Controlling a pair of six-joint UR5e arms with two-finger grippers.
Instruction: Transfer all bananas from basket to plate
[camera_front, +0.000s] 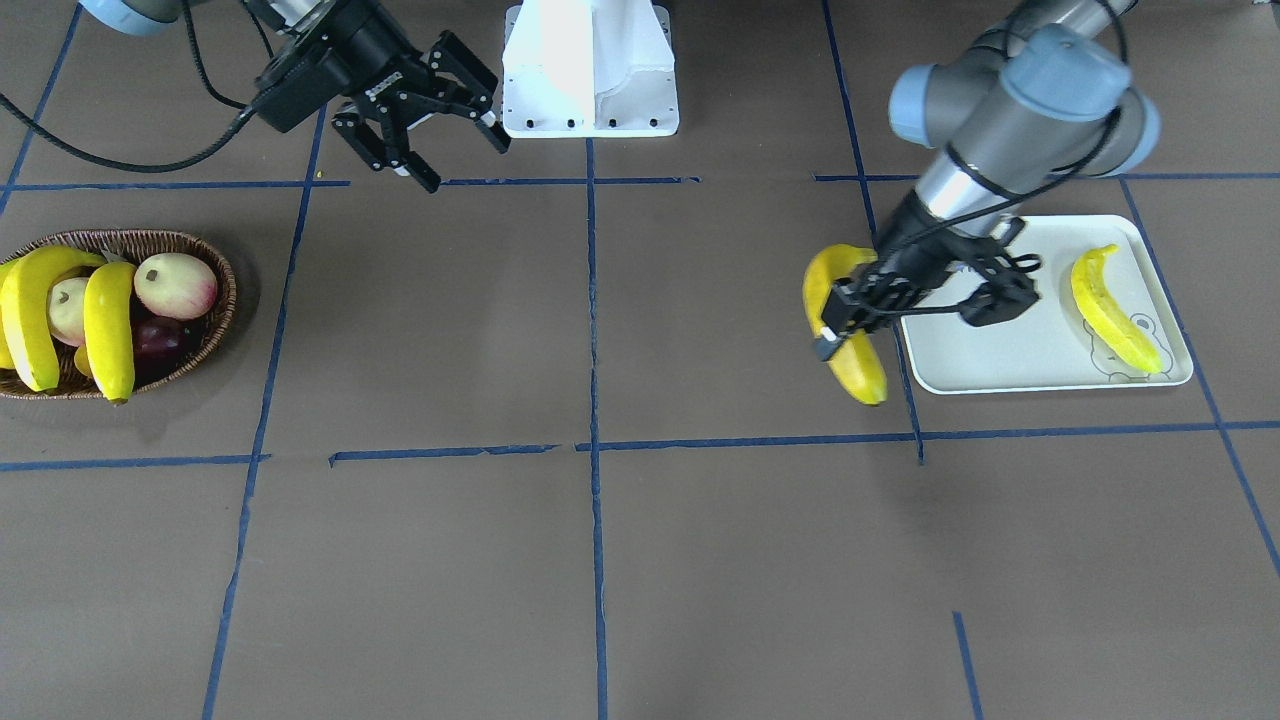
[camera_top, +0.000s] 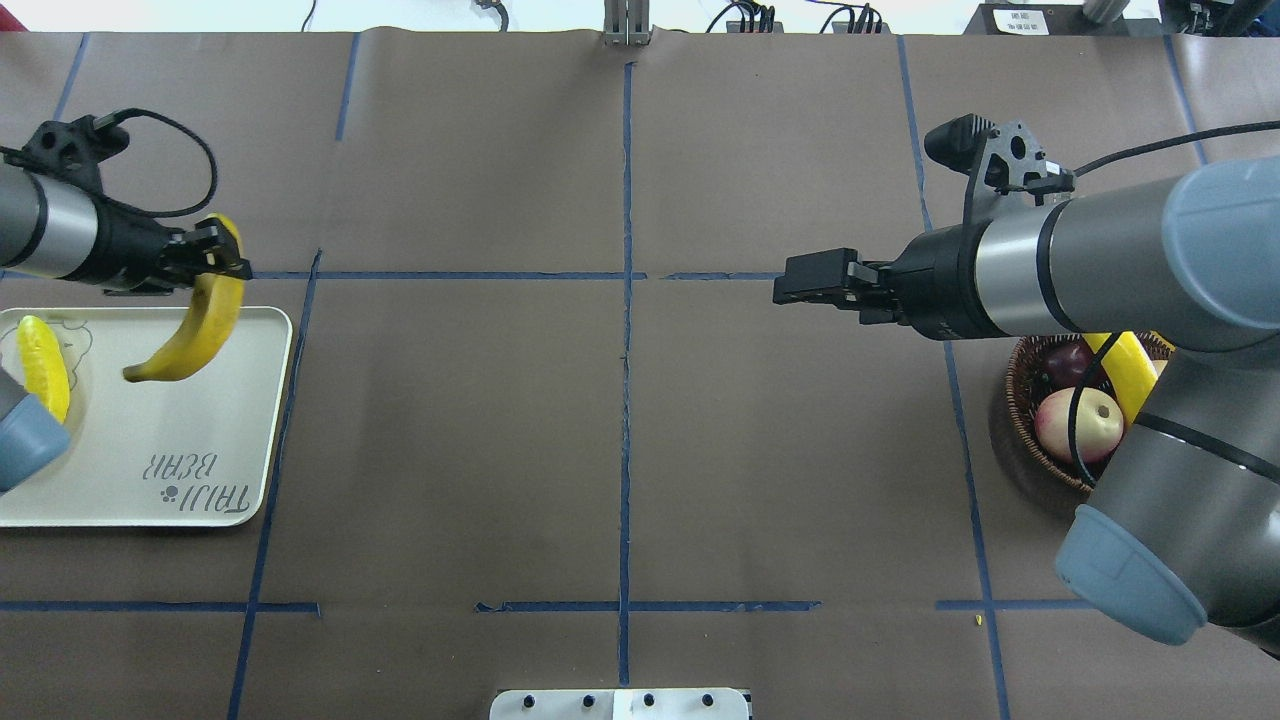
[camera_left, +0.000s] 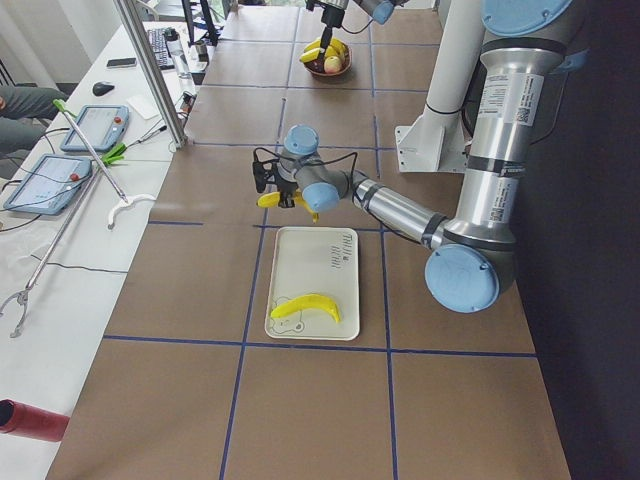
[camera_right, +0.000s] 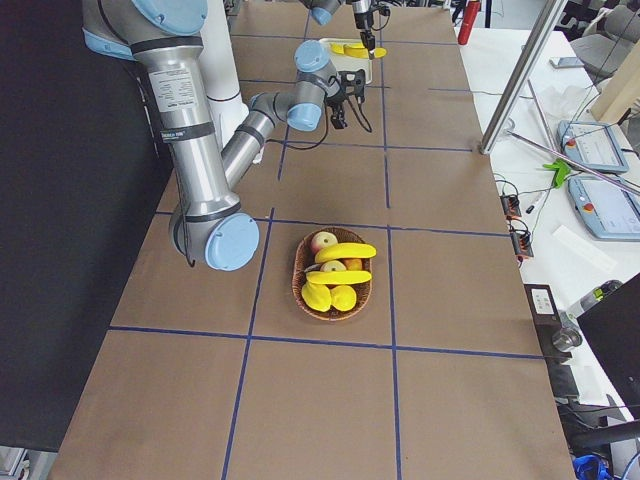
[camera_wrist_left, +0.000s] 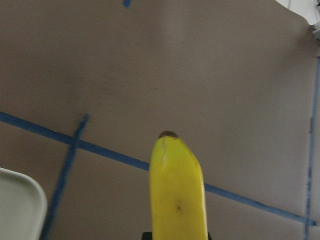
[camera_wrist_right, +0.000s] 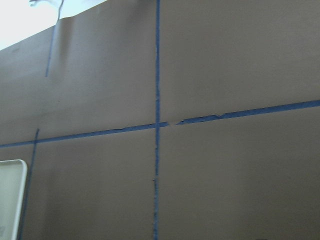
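Observation:
My left gripper (camera_front: 852, 312) is shut on a yellow banana (camera_front: 846, 330) and holds it in the air. In the overhead view the banana (camera_top: 195, 335) hangs over the far right corner of the off-white plate (camera_top: 150, 470). The left wrist view shows its tip (camera_wrist_left: 177, 195). A second banana (camera_front: 1112, 312) lies on the plate (camera_front: 1030, 360) by the bear drawing. Two bananas (camera_front: 30, 310) (camera_front: 110, 330) lie in the wicker basket (camera_front: 215, 310) at the other end of the table. My right gripper (camera_front: 465, 160) is open and empty, above the table away from the basket.
The basket (camera_top: 1020, 450) also holds a pink-blushed apple (camera_front: 176, 285), a dark red fruit (camera_front: 155, 340) and other fruit. The white robot base (camera_front: 590, 70) stands at the table's robot side. Blue tape lines cross the brown table. Tablets and tools lie on a side table (camera_left: 70, 170).

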